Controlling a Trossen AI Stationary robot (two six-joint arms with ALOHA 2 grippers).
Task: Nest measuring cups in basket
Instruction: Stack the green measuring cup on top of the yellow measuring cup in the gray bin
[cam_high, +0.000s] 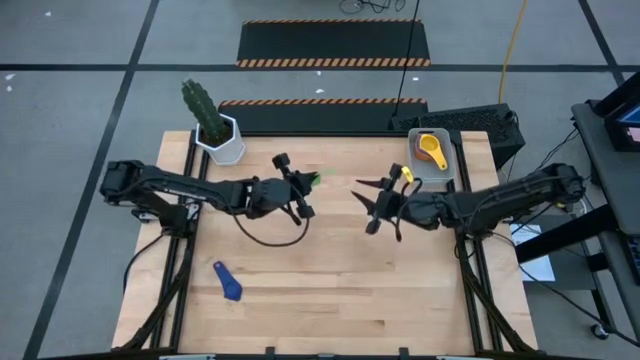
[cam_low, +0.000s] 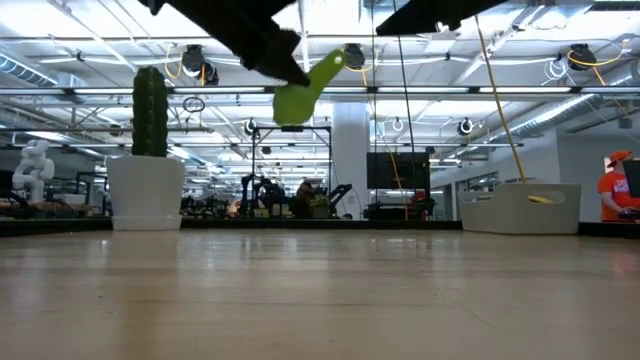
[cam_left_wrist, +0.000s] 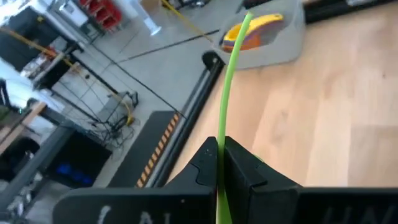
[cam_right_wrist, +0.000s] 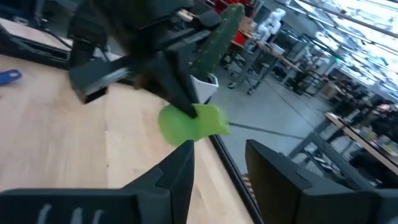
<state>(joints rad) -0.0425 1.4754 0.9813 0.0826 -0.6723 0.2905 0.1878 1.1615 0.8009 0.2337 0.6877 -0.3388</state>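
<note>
A green measuring cup (cam_low: 298, 92) hangs high over the middle of the table, with my left gripper (cam_high: 308, 185) shut on it. My right gripper (cam_right_wrist: 217, 177) stands open just right of it, facing it, with nothing between its fingers. The grey-blue basket (cam_high: 433, 170) sits at the far right of the table and holds an orange cup (cam_high: 428, 143) and a yellow cup (cam_high: 436, 157). A blue cup (cam_high: 228, 282) lies on the table near the front left. My left gripper pinches the green cup's flat handle (cam_left_wrist: 219, 146) between its two fingers, close to the bowl. The fingers come nearly level from the table's left. The handle's free end (cam_left_wrist: 246, 22) sticks out past the fingertips, and the bowl (cam_low: 288, 105) hangs lower, clear of the table.
A white pot with a cactus (cam_high: 218, 135) stands at the far left of the table. Bare wood lies between the arms and along the front edge. A person in orange (cam_low: 615, 190) shows far off in the room.
</note>
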